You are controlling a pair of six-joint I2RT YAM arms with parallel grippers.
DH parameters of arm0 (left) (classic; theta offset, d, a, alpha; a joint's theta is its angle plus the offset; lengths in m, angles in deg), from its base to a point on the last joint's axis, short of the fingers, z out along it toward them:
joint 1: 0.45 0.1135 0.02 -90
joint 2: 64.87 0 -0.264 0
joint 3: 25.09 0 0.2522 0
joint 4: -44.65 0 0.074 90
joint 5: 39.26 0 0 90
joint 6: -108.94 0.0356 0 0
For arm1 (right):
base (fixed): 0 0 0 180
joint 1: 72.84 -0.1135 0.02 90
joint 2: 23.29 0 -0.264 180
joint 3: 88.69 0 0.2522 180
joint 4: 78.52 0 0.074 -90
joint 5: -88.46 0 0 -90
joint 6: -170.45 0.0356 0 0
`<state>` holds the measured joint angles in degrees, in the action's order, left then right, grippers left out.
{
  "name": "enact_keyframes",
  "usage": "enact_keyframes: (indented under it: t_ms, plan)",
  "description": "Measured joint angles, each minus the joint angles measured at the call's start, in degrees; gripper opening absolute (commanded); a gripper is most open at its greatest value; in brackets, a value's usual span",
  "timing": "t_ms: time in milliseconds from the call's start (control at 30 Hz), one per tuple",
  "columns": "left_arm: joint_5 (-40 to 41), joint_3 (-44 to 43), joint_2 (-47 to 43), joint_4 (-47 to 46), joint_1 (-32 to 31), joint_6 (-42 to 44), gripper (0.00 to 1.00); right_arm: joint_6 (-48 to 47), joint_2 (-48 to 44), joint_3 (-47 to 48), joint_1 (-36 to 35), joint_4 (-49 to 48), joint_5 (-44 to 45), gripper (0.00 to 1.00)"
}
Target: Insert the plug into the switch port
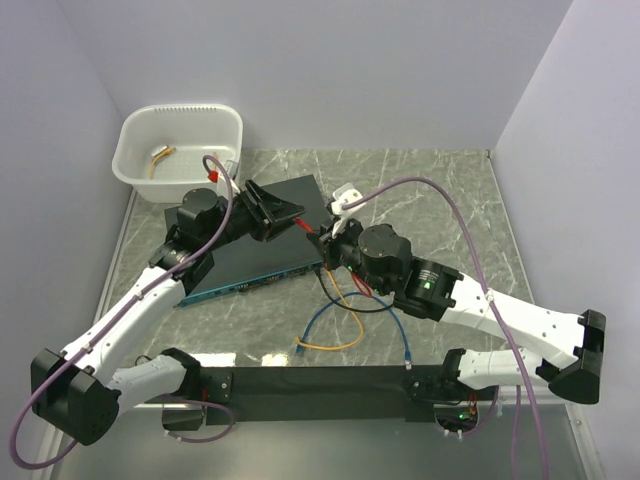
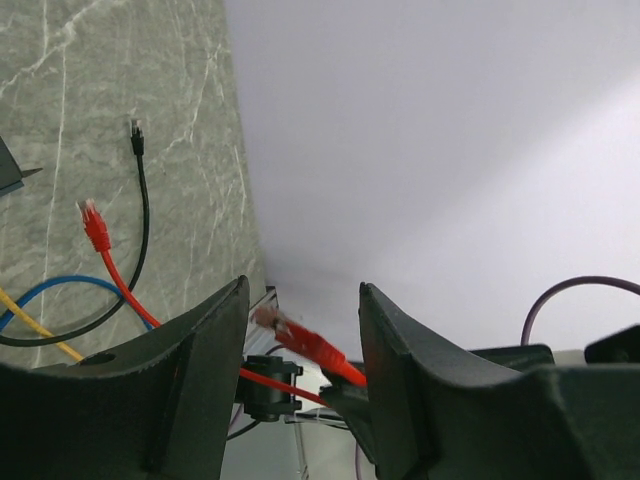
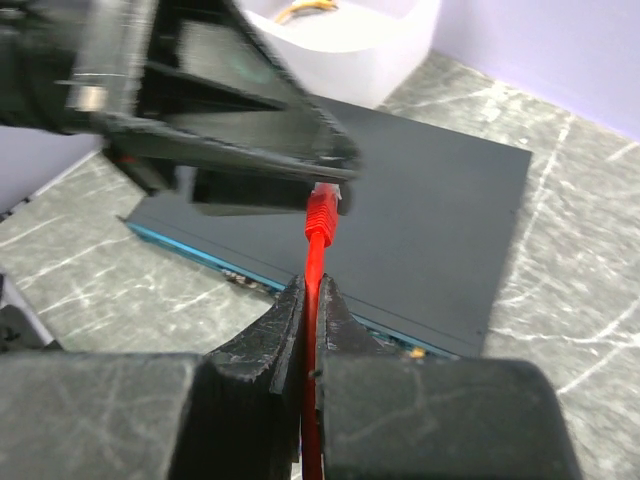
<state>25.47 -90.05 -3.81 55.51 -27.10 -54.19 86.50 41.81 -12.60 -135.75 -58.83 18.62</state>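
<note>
The red plug (image 3: pixel 322 208) stands at the end of a red cable (image 3: pixel 315 262), which my right gripper (image 3: pixel 313 286) is shut on just below the plug. I hold it above the flat black switch box (image 3: pixel 440 215). My left gripper (image 2: pixel 302 290) is open, and the plug (image 2: pixel 308 342) sits between its two fingers without touching either. In the top view the left gripper (image 1: pixel 288 222) and right gripper (image 1: pixel 322 238) meet over the box (image 1: pixel 262 250). The box's narrow teal face (image 1: pixel 250 281) holds the row of ports, also seen in the right wrist view (image 3: pixel 200 256); single ports are too small to tell apart.
A white tub (image 1: pixel 180 150) with a small yellow item stands at the back left. Loose yellow (image 1: pixel 335 345), blue (image 1: pixel 400 335) and black cables lie in front of the box. A second red plug (image 2: pixel 93 222) and a black plug (image 2: pixel 136 135) lie on the marble table.
</note>
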Motion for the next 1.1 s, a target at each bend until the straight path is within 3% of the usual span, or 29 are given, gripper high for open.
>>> enact_keyframes:
  t_ms: [133,333,500,633,733,833,900,967,1100]
  plan:
    - [0.0,0.0,0.5,-0.4,0.0,0.0,0.49,-0.4,0.3,0.0,-1.7,-1.2,0.0,0.00]
    - [0.1,0.8,1.1,-1.0,0.3,-0.1,0.27,-1.0,1.7,0.0,-2.6,-2.5,0.4,0.00]
    - [0.3,0.9,1.5,-1.1,0.6,0.0,0.20,-1.5,2.2,-0.6,-3.2,-2.6,1.5,0.00]
    - [0.9,0.9,1.7,-1.1,0.8,0.0,0.00,-2.4,3.2,-0.6,-3.5,-2.8,2.3,0.00]
    - [1.2,0.9,2.1,-1.0,1.0,0.3,0.01,-3.1,4.5,-0.6,-4.1,-3.0,3.0,0.00]
    - [2.0,1.3,2.4,-1.0,1.1,0.5,0.01,-3.5,5.9,-0.3,-4.4,-2.9,3.4,0.22]
    - [2.2,1.9,2.4,-1.0,1.1,0.5,0.00,-2.9,6.6,-0.2,-4.5,-2.4,3.1,0.59]
    - [2.3,3.0,1.8,-1.6,0.7,0.6,0.00,-2.1,6.9,-0.1,-4.4,-2.0,2.4,0.78]
    - [3.3,6.6,-1.2,-3.4,0.3,0.7,0.00,1.8,5.4,0.0,-3.1,-1.7,-2.7,0.79]
